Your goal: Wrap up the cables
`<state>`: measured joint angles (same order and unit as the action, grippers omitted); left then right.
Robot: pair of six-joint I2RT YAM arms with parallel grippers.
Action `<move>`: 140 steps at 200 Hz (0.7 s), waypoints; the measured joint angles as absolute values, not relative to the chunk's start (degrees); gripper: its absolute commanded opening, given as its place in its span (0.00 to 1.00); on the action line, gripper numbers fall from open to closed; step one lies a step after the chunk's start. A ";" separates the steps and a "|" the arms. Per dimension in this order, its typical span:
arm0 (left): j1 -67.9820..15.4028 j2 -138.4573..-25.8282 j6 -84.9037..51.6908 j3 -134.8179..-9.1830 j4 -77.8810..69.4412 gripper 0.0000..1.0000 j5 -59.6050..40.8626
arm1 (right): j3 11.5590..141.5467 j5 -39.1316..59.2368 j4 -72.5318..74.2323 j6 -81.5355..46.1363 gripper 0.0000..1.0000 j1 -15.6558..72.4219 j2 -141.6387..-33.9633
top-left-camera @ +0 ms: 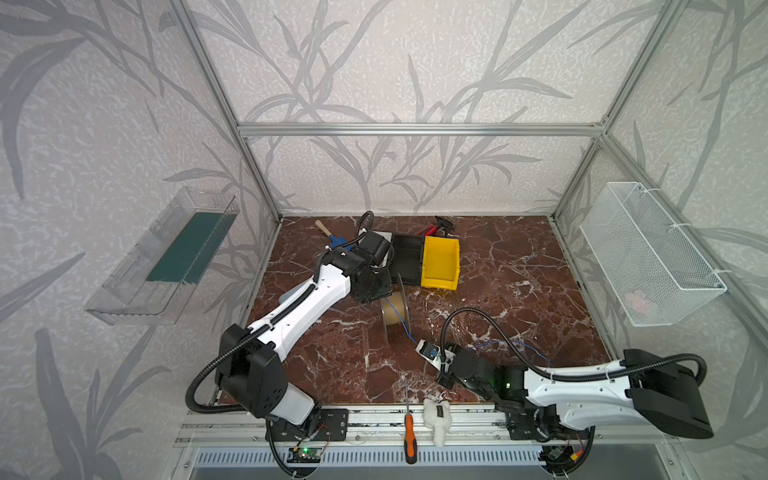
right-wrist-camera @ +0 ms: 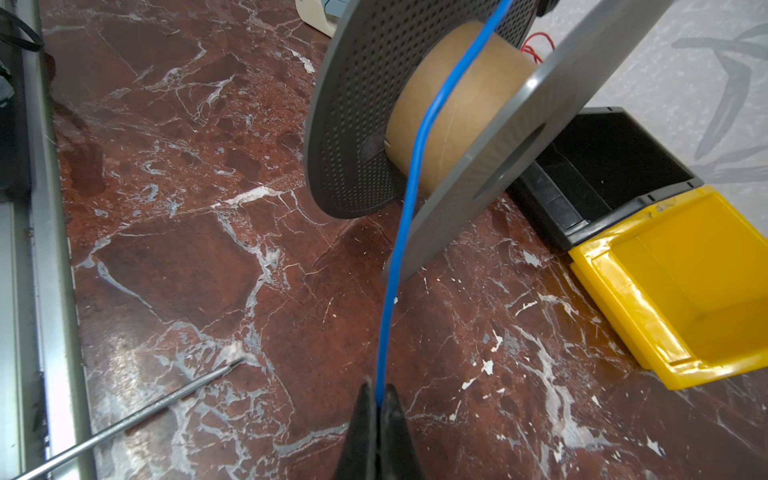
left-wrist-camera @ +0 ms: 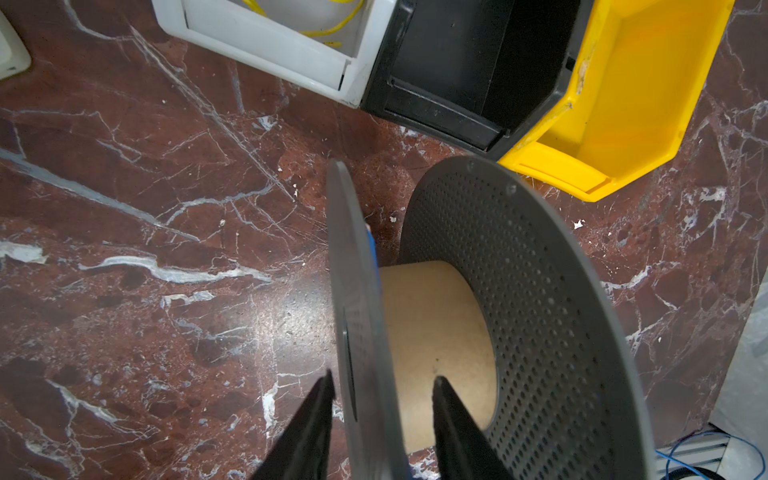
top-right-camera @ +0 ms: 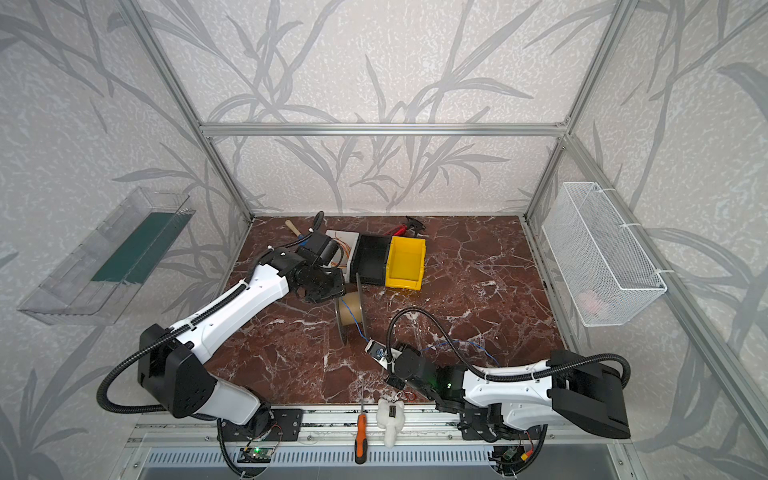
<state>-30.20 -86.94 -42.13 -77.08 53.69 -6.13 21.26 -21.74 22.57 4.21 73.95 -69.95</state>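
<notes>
The cables are one thin bright-blue wire (right-wrist-camera: 409, 208) that runs from over the spool's cardboard core (right-wrist-camera: 457, 112) down to my right gripper (right-wrist-camera: 378, 392), which is shut on it. In both top views the wire (top-left-camera: 401, 320) (top-right-camera: 355, 322) crosses the upright grey-flanged spool (top-left-camera: 394, 313) (top-right-camera: 350, 316) at mid-table. Its loose tail (top-left-camera: 515, 343) trails right over the marble. My left gripper (left-wrist-camera: 385, 377) straddles one spool flange (left-wrist-camera: 357, 291). The jaws are apart, one finger outside the flange and one over the core (left-wrist-camera: 436, 332), with a gap showing.
Behind the spool stand a yellow bin (top-left-camera: 440, 262), a black bin (top-left-camera: 409, 257) and a white bin (left-wrist-camera: 270, 41) holding yellow wires. An orange screwdriver (top-left-camera: 409, 432) and a white plush toy (top-left-camera: 436, 419) lie at the front rail. A wire basket (top-left-camera: 648, 253) hangs on the right wall.
</notes>
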 measured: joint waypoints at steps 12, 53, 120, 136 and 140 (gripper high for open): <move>-30.15 -87.79 -41.80 -77.82 54.04 0.40 -6.11 | 21.26 -22.09 22.55 4.19 0.00 73.95 -70.46; -29.47 -90.15 -40.45 -79.48 55.29 0.29 -6.11 | 21.45 -23.03 22.46 4.16 0.00 74.02 -72.14; -29.06 -91.33 -38.98 -80.23 56.73 0.00 -6.07 | 21.69 -23.57 22.65 4.19 0.00 74.22 -73.28; -29.06 -91.50 -38.92 -80.38 56.97 0.00 -6.11 | 21.80 -23.57 22.61 4.16 0.00 74.22 -73.71; -29.06 -91.50 -38.92 -80.42 57.01 0.00 -6.09 | 21.80 -23.57 22.63 4.16 0.00 74.22 -73.78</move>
<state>-29.06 -91.50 -38.92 -80.42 57.01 -6.09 21.80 -23.57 22.63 4.16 74.22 -73.78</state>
